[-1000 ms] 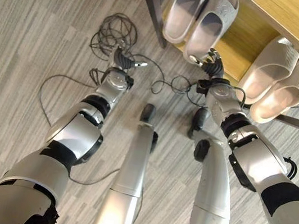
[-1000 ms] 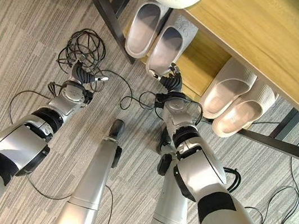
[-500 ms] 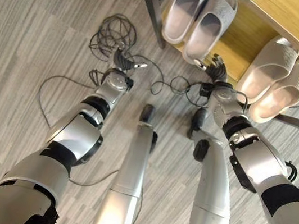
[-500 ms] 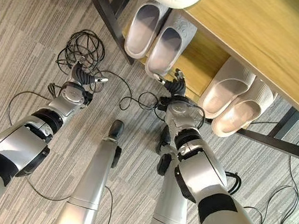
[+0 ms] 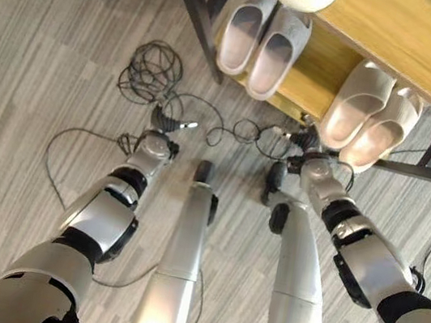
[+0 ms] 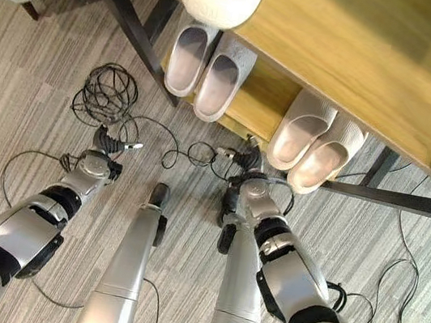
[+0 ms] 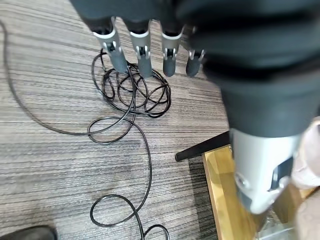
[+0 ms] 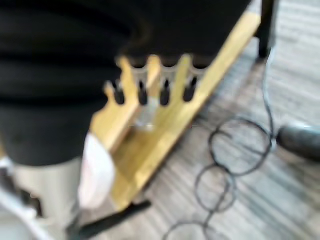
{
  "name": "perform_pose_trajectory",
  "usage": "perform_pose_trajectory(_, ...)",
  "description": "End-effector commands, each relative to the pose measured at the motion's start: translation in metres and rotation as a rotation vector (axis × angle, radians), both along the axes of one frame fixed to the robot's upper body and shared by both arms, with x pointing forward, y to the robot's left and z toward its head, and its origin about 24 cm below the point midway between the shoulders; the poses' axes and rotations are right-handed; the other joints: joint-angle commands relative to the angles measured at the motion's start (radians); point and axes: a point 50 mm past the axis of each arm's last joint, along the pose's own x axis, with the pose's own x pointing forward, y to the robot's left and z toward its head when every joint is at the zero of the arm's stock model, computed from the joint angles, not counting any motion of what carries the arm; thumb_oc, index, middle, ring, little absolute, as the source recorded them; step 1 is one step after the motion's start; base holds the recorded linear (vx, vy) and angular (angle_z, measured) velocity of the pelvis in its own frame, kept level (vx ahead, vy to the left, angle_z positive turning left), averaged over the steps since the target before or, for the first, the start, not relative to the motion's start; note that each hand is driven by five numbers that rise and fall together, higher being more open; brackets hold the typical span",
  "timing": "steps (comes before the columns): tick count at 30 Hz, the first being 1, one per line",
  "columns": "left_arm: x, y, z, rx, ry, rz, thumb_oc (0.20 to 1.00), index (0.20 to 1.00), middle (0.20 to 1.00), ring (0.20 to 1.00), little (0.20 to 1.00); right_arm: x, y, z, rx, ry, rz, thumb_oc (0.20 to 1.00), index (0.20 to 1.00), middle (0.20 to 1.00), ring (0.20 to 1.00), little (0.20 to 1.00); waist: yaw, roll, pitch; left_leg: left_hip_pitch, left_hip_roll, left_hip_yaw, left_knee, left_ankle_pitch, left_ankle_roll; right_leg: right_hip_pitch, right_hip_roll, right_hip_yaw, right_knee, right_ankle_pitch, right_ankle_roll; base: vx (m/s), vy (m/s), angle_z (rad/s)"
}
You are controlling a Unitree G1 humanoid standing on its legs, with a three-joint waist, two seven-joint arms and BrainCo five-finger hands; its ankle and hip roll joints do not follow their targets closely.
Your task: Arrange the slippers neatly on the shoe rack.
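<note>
Slippers sit in two pairs, grey pair [image 5: 264, 38] and beige pair [image 5: 370, 116], on the shoe rack's lower shelf [image 5: 318, 73], while right hand [image 5: 307, 142] and left hand [image 7: 150, 52] hover relaxed, empty, and two cream shoes on the upper shelf still stand apart.

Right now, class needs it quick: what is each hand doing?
Left hand: open, fingers straight, holding nothing.
Right hand: open, holding nothing.

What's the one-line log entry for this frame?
left hand: open, idle over floor | right hand: open, empty, by rack edge | grey slippers: paired on lower shelf | beige slippers: paired beside them
</note>
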Motion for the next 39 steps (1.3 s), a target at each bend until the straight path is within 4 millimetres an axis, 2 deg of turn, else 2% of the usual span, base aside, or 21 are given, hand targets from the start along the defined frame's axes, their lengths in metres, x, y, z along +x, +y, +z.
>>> perform_pose_trajectory(1,0.005,0.006,0.016,0.024,-0.074,0.004,1.0,1.0,1.0,1.0,1.0,0.001,0.024,0.017,-0.026,-0.103,0.09,1.0,1.0,1.0,1.0,1.0,0.0,0.001,0.045,0.076,0.067,0.048,-0.278,0.147,-0.022,0.131,-0.016,0.069,0.058,-0.174,0.058,-0.07,0.054,-0.01)
perform_pose_trajectory(3,0.001,0.002,0.007,0.012,-0.06,0.001,1.0,1.0,1.0,1.0,1.0,-0.007,0.026,0.007,-0.112,-0.112,0.12,1.0,1.0,1.0,1.0,1.0,-0.004,-0.001,0.044,0.128,0.069,0.049,-0.328,0.158,-0.023,0.182,-0.018,0.064,0.01,-0.161,0.062,-0.04,0.051,0.0)
perform_pose_trajectory(7,-0.016,-0.003,-0.024,0.0,0.009,-0.013,1.0,1.0,1.0,1.0,1.0,-0.028,0.022,-0.025,-0.234,-0.073,0.173,1.0,1.0,1.0,1.0,1.0,-0.012,-0.005,0.039,0.235,0.074,0.046,-0.414,0.177,-0.026,0.296,-0.023,0.046,-0.095,-0.132,0.067,-0.03,0.038,-0.03)
perform_pose_trajectory(10,-0.031,-0.003,-0.047,-0.01,0.074,-0.019,1.0,1.0,1.0,1.0,1.0,-0.046,0.02,-0.049,-0.292,-0.015,0.224,1.0,1.0,1.0,1.0,1.0,-0.011,-0.014,0.034,0.315,0.067,0.046,-0.457,0.179,-0.026,0.377,-0.025,0.032,-0.156,-0.119,0.071,-0.03,0.035,-0.04)
perform_pose_trajectory(11,-0.031,-0.003,-0.047,-0.01,0.074,-0.019,1.0,1.0,1.0,1.0,1.0,-0.046,0.02,-0.049,-0.292,-0.015,0.224,1.0,1.0,1.0,1.0,1.0,-0.011,-0.014,0.034,0.316,0.067,0.046,-0.457,0.179,-0.026,0.377,-0.025,0.032,-0.156,-0.119,0.071,0.0,0.0,0.0)
perform_pose_trajectory(13,-0.046,0.0,-0.066,-0.015,0.141,-0.024,1.0,1.0,1.0,1.0,1.0,-0.063,0.018,-0.069,-0.317,0.04,0.27,1.0,1.0,1.0,1.0,1.0,-0.012,-0.025,0.024,0.385,0.065,0.049,-0.483,0.177,-0.024,0.459,-0.029,0.02,-0.218,-0.106,0.072,-0.01,0.015,0.01)
perform_pose_trajectory(15,-0.05,0.0,-0.072,-0.011,0.161,-0.031,1.0,1.0,1.0,1.0,1.0,-0.068,0.019,-0.073,-0.32,0.048,0.291,1.0,1.0,1.0,1.0,1.0,-0.013,-0.028,0.025,0.412,0.065,0.049,-0.496,0.177,-0.024,0.49,-0.031,0.015,-0.239,-0.1,0.074,0.0,0.0,0.0)
perform_pose_trajectory(17,-0.066,0.0,-0.09,-0.011,0.226,-0.048,1.0,1.0,1.0,1.0,1.0,-0.084,0.024,-0.083,-0.299,0.069,0.356,1.0,1.0,1.0,1.0,1.0,-0.014,-0.034,0.021,0.484,0.065,0.054,-0.519,0.173,-0.022,0.569,-0.03,0.012,-0.286,-0.085,0.077,-0.02,0.054,0.0)
perform_pose_trajectory(18,-0.072,-0.001,-0.097,-0.012,0.252,-0.053,1.0,1.0,1.0,1.0,1.0,-0.089,0.028,-0.085,-0.309,0.065,0.394,1.0,1.0,1.0,1.0,1.0,-0.012,-0.035,0.023,0.504,0.062,0.056,-0.542,0.208,-0.019,0.594,-0.033,0.006,-0.32,-0.048,0.075,-0.05,0.047,-0.01)
perform_pose_trajectory(22,-0.093,-0.002,-0.117,-0.031,0.326,-0.06,1.0,1.0,1.0,1.0,1.0,-0.103,0.037,-0.082,-0.32,0.023,0.501,1.0,1.0,1.0,1.0,1.0,-0.011,-0.047,0.021,0.617,0.066,0.061,-0.584,0.202,-0.017,0.718,-0.032,-0.004,-0.392,-0.034,0.081,0.04,0.022,-0.02)
perform_pose_trajectory(23,-0.093,-0.002,-0.117,-0.031,0.326,-0.06,1.0,1.0,1.0,1.0,1.0,-0.103,0.037,-0.082,-0.32,0.023,0.501,1.0,1.0,1.0,1.0,1.0,-0.011,-0.047,0.021,0.618,0.066,0.061,-0.584,0.202,-0.017,0.718,-0.032,-0.004,-0.392,-0.034,0.081,0.07,0.01,-0.02)
perform_pose_trajectory(25,-0.11,0.001,-0.132,-0.052,0.387,-0.047,1.0,1.0,1.0,1.0,1.0,-0.109,0.038,-0.067,-0.323,-0.06,0.555,1.0,1.0,1.0,1.0,1.0,-0.013,-0.055,0.014,0.734,0.068,0.068,-0.635,0.198,-0.016,0.837,-0.028,-0.011,-0.453,-0.026,0.087,0.14,0.036,-0.02)
perform_pose_trajectory(33,-0.136,0.005,-0.151,-0.083,0.472,-0.02,1.0,1.0,1.0,1.0,1.0,-0.12,0.032,-0.052,-0.27,-0.116,0.586,1.0,1.0,1.0,1.0,1.0,-0.014,-0.063,0.008,0.856,0.068,0.075,-0.67,0.188,-0.011,0.965,-0.024,-0.019,-0.504,-0.022,0.094,0.09,0.017,-0.01)
perform_pose_trajectory(36,-0.153,0.009,-0.162,-0.106,0.527,0.002,1.0,1.0,1.0,1.0,1.0,-0.123,0.025,-0.034,-0.274,-0.198,0.584,1.0,1.0,1.0,1.0,1.0,-0.015,-0.067,-0.006,0.916,0.071,0.077,-0.69,0.177,-0.01,1.026,-0.016,-0.024,-0.534,-0.025,0.1,0.09,0.007,-0.01)
perform_pose_trajectory(37,-0.153,0.009,-0.163,-0.106,0.527,0.001,1.0,1.0,1.0,1.0,1.0,-0.123,0.025,-0.034,-0.274,-0.197,0.584,1.0,1.0,1.0,1.0,1.0,-0.014,-0.067,-0.005,0.92,0.071,0.077,-0.691,0.177,-0.01,1.03,-0.016,-0.024,-0.535,-0.025,0.1,0.07,0.01,-0.01)
perform_pose_trajectory(39,-0.16,0.008,-0.167,-0.125,0.55,0.008,1.0,1.0,1.0,1.0,1.0,-0.126,0.024,-0.021,-0.253,-0.246,0.597,1.0,1.0,1.0,1.0,1.0,-0.015,-0.071,-0.016,0.961,0.076,0.08,-0.713,0.173,-0.011,1.07,-0.011,-0.025,-0.559,-0.023,0.104,0.07,0.007,-0.03)
